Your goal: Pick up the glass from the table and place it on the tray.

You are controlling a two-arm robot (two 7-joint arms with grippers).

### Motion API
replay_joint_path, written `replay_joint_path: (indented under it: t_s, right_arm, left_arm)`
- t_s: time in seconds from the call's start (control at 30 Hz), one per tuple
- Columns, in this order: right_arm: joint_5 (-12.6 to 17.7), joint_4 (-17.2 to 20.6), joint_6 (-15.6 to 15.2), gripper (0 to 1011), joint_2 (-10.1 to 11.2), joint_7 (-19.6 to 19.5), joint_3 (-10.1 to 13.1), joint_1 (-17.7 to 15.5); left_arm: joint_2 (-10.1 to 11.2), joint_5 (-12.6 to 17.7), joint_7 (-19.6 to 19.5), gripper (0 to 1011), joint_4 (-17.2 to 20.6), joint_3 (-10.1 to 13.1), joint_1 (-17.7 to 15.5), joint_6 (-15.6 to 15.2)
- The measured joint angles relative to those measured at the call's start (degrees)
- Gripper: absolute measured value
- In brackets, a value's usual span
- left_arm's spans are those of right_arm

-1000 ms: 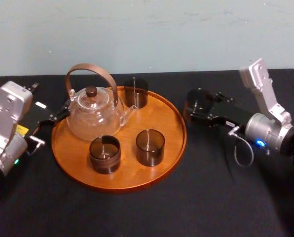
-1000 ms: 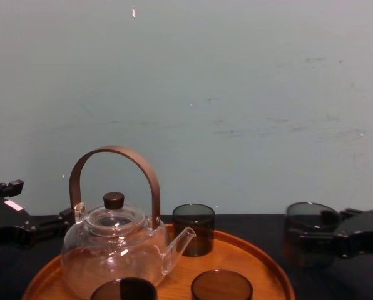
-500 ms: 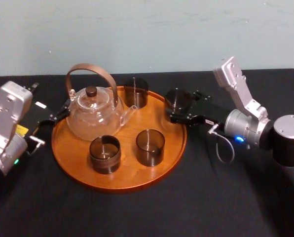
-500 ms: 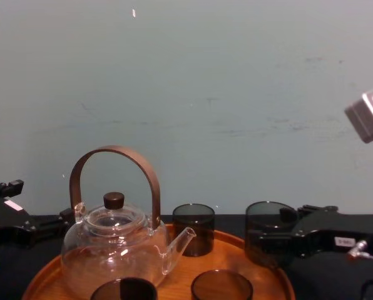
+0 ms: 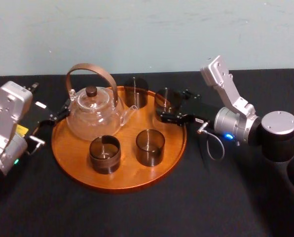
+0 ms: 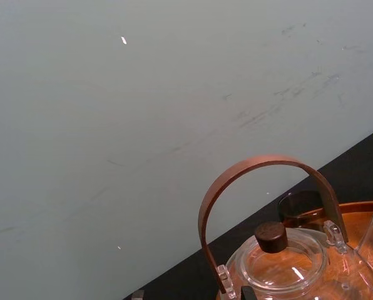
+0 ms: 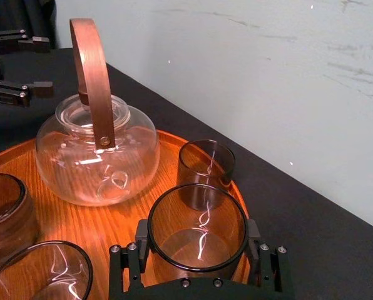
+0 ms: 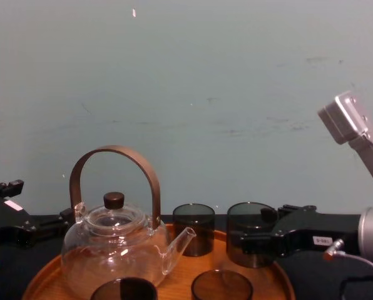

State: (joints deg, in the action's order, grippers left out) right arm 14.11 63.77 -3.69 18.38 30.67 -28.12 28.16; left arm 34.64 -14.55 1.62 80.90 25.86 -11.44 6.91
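Looks like a lab test bench: black table (image 5: 137, 217) against a bare, scuffed wall (image 5: 147, 34).

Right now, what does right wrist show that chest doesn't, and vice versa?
Right wrist alone: down through the held glass to tray wood beneath. Chest alone: that glass's side profile, upright beside the back glass, plus the right arm's silver link. Both: right end effector shut on the glass, teapot, left end effector parked beside the tray.

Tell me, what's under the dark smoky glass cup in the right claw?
The round orange-brown wooden tray shows through the smoky glass held by the right gripper. The gripper's frame hides whether its base touches the wood. The left gripper sits parked at the tray's left.
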Motion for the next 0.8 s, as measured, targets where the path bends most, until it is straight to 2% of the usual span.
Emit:
replay_joint_path:
  t_s: [0.4, 0.8]
  right_arm:
    - [-0.51, -3.27, 1.16, 902, -1.66, 0.38, -0.88, 1.54]
    - [-0.91, -4.57, 1.47, 902, -2.25, 0.28, -0.96, 1.88]
  left_arm:
    - [0.0, 0.0, 0.0, 1001, 0.0, 0.0, 0.0, 0.0]
    - [0.0, 0.0, 0.0, 1001, 0.0, 0.0, 0.0, 0.0]
